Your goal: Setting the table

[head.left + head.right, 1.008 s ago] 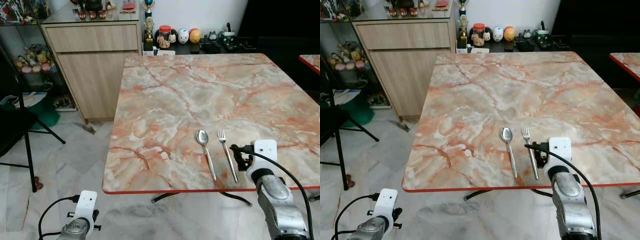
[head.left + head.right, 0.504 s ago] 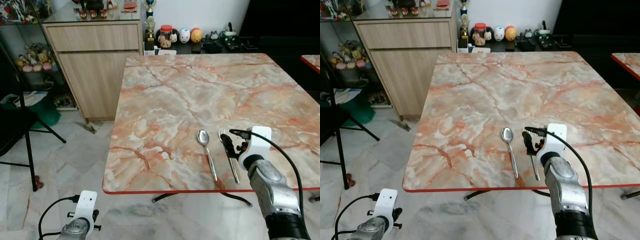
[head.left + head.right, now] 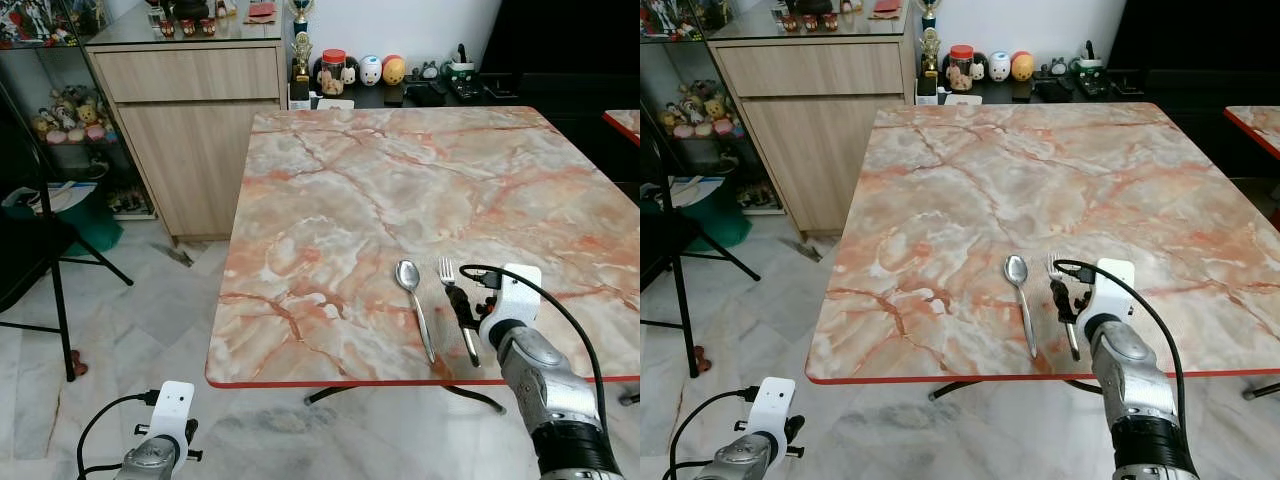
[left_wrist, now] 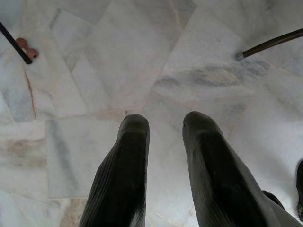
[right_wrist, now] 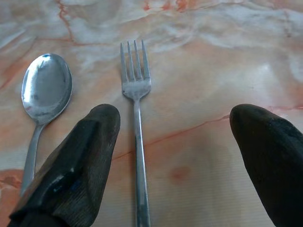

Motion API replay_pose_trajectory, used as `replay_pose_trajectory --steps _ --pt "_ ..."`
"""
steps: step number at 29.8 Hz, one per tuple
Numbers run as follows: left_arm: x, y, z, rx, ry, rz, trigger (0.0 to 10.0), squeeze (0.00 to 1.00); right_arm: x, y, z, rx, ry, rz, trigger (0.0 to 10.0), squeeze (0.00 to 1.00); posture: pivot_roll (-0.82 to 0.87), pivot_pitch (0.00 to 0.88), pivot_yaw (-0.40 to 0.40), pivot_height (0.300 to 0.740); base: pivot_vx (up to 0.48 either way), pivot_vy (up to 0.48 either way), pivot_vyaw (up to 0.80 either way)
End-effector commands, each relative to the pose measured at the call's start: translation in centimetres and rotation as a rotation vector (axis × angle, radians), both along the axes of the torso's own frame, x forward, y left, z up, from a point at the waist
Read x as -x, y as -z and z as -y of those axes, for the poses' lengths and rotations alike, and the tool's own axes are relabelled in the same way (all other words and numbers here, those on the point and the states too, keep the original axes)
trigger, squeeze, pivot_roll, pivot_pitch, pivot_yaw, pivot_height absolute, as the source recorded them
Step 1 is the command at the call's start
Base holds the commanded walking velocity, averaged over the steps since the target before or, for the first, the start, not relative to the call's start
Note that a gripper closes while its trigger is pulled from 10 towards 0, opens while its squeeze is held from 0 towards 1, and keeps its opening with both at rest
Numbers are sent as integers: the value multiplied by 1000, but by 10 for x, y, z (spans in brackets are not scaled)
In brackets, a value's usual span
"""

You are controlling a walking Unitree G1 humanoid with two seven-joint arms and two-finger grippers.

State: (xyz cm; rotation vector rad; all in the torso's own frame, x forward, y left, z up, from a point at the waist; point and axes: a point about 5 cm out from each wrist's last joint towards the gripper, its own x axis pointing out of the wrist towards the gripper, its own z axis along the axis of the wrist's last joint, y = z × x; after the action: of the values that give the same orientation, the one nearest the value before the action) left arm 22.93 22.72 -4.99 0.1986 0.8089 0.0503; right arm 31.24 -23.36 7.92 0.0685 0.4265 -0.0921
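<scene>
Two wide jaws of my right gripper [image 5: 175, 156] straddle the fork [image 5: 136, 118]; closing carelessly, I risk nudging the spoon [image 5: 42, 99].

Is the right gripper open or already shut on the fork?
Open. In the right wrist view the right gripper has its two fingers spread wide, and the fork lies flat on the table between them, ungripped.

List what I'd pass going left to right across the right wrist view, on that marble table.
spoon → fork, which lies between the right gripper's wide-open fingers.
</scene>
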Motion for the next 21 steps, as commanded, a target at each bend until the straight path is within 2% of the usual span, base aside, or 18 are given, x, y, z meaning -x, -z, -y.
replay_pose_trajectory --steps 1,10,11,12,13,14,16,20,21 --pt "1 1 -1 -6 -5 -15 10000 0 -3 -2 2 16 -1 -10 10000 0 8 0 -4 740 0 0 0" --pt "1 1 -1 -7 -5 -16 10000 0 -5 0 7 47 -15 -41 10000 0 8 0 -4 740 0 0 0" --pt "1 1 -1 -7 -5 -16 10000 0 -5 -1 7 46 -15 -34 8902 0 8 0 -4 740 0 0 0" --pt "1 1 -1 -7 -5 -16 10000 0 -6 -1 8 46 -16 -30 8902 0 8 0 -4 740 0 0 0" --pt "1 1 -1 -8 -5 -16 10000 0 -7 -2 8 47 -16 -25 2510 0 8 0 -4 740 0 0 0" --pt "1 1 -1 -8 -5 -16 10000 0 -8 -4 8 48 -17 -17 0 0 8 0 -4 740 0 0 0" --pt "1 1 -1 -9 -5 -15 10000 0 -10 -6 8 48 -19 -12 275 0 8 0 -4 740 0 0 0" --pt "1 1 -1 -9 -5 -15 10000 0 -12 -7 8 49 -21 -9 118 0 9 0 -4 740 0 0 0" --pt "1 1 -1 -9 -5 -15 10000 0 -13 -8 7 50 -26 -7 3765 0 10 0 -4 740 0 0 0"
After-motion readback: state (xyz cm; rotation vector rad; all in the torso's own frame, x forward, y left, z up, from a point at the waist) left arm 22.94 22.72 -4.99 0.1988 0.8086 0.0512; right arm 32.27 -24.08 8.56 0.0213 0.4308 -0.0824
